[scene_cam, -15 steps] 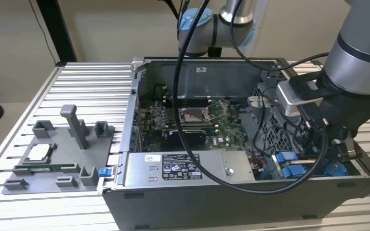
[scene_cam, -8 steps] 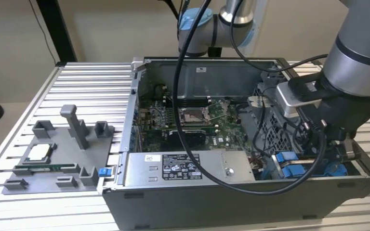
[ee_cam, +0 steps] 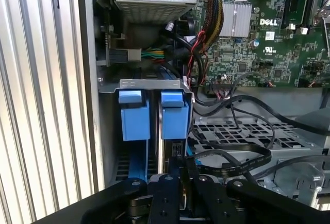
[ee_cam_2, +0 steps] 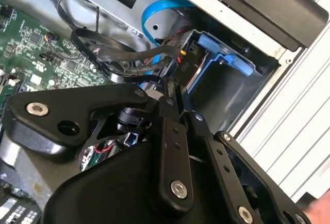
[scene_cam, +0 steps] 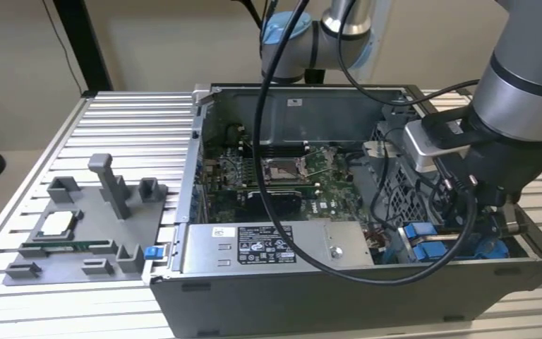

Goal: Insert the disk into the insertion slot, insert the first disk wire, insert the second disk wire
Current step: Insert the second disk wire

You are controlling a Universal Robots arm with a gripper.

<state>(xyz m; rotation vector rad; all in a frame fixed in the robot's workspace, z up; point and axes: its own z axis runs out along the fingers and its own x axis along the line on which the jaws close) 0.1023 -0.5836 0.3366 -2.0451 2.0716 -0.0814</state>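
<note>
One end effector (ee_cam: 181, 175), mine, clenched on thin black wire connector. Disk (ee_cam: 172, 147) already seated in insertion slot (ee_cam: 135, 154), directly ahead of my fingertips, long axis running away from me.

arm (scene_cam: 525, 78): grey tube, blue joint caps | end effector (ee_cam_2: 172, 131): black linkages (silver screws) | black cables

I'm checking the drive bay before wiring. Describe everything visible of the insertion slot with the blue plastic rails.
The insertion slot is a narrow bay of grey sheet metal beside the case's side wall, next to a perforated metal cage. Two bright blue plastic tabs stand side by side at its end. Black cables run close alongside. The black gripper sits right at it.
</note>
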